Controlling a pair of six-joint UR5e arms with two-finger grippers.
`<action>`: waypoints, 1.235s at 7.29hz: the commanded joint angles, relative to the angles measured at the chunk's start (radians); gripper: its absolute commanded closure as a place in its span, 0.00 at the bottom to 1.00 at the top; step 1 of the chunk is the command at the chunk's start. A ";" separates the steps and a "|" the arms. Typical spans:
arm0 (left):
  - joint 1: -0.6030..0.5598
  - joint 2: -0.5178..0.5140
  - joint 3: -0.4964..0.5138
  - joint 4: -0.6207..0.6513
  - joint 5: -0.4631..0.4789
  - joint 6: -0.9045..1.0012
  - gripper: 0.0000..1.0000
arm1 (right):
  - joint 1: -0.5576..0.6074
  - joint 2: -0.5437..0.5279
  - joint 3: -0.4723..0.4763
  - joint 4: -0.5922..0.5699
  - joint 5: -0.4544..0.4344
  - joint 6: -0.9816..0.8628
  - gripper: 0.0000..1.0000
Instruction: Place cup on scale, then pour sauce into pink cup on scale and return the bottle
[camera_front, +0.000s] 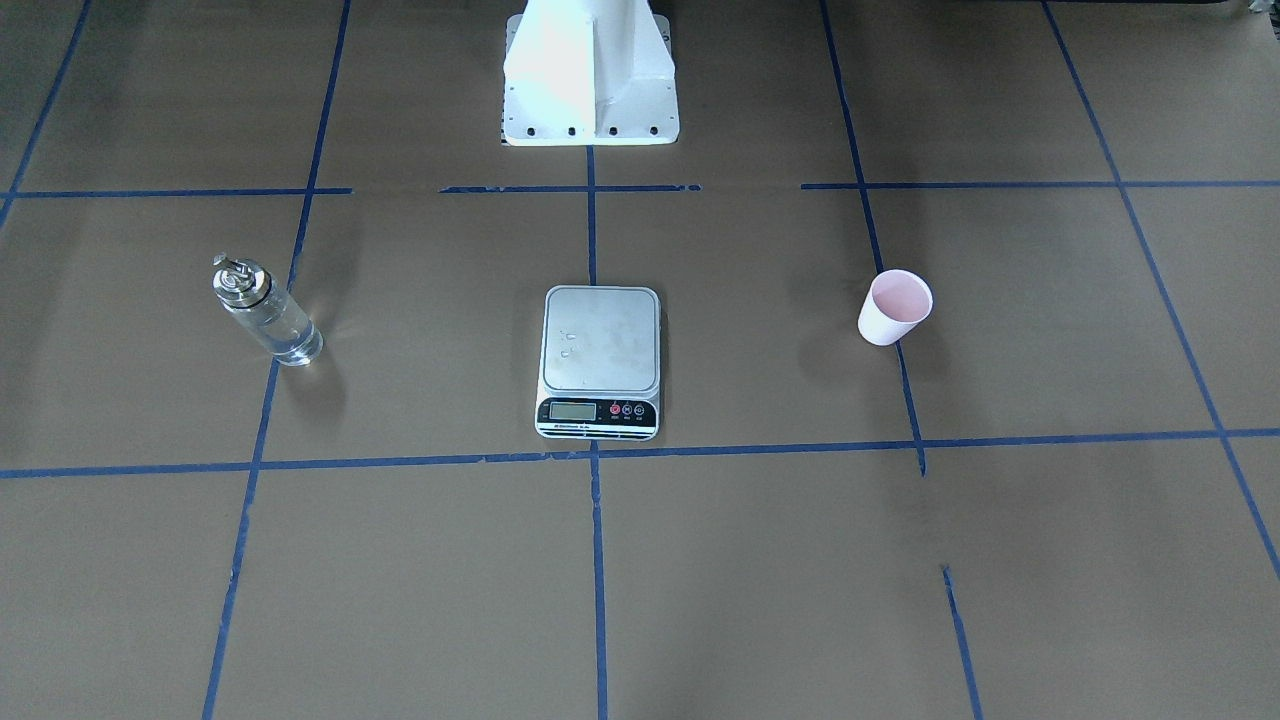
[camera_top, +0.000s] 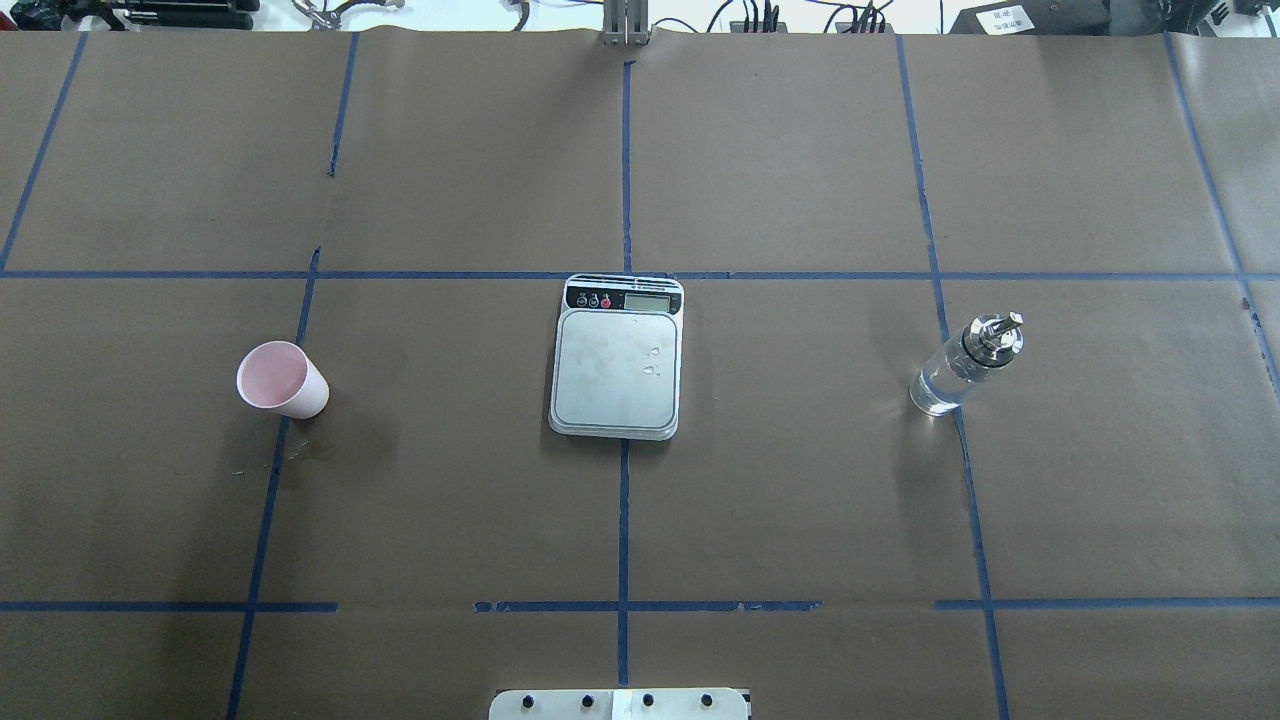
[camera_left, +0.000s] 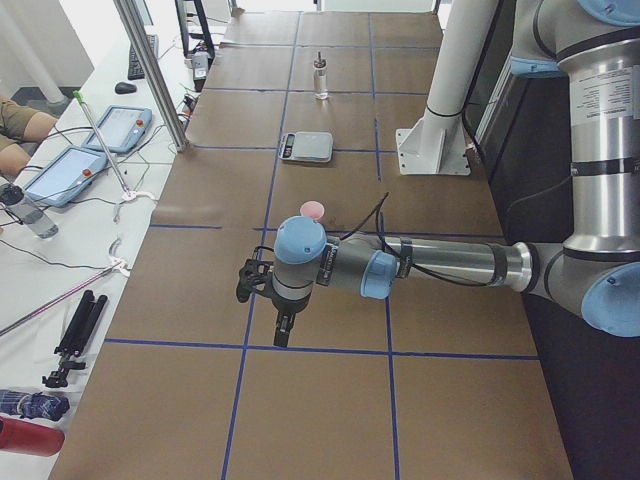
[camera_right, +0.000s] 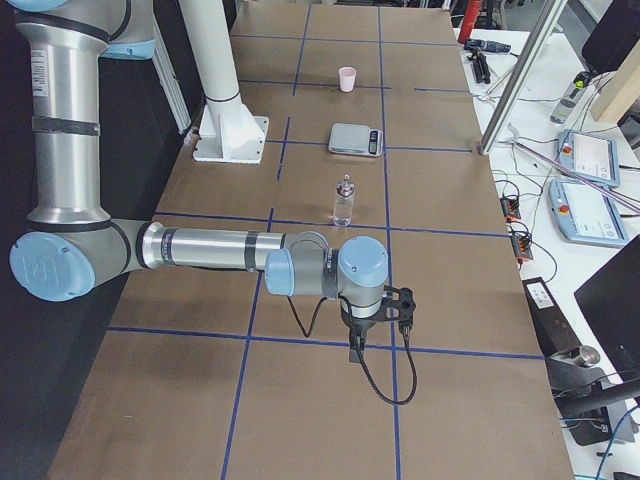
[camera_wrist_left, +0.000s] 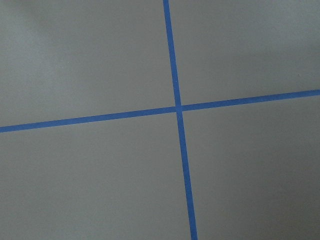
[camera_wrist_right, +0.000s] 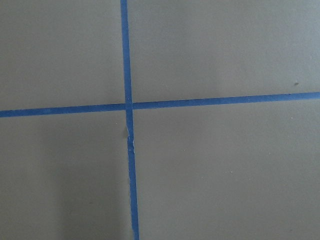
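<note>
Print on scale (camera_top: 616, 370) unreadably small; cup (camera_top: 285, 385) and bottle (camera_top: 960, 370) flank it; cannot tell if left claw (camera_left: 283, 335), right claw (camera_right: 357, 345) gape

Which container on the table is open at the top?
The pink cup on the robot's left, its mouth wide open; the glass bottle on the right is closed by a silver pourer.

Before my base (camera_front: 590, 90), the scale (camera_front: 601, 345) is sitting on the surface (camera_front: 760, 570); the bottle (camera_front: 266, 314) is standing at my right, the cup (camera_front: 893, 309) at my left.
</note>
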 joint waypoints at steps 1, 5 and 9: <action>0.000 0.000 -0.004 0.001 -0.001 -0.002 0.00 | 0.000 0.003 0.008 0.000 -0.001 0.003 0.00; 0.006 -0.073 -0.043 0.009 0.001 -0.003 0.00 | -0.021 0.057 0.020 -0.001 0.069 0.015 0.00; 0.102 -0.160 -0.108 -0.046 -0.102 -0.070 0.00 | -0.075 0.089 0.037 -0.001 0.074 0.016 0.00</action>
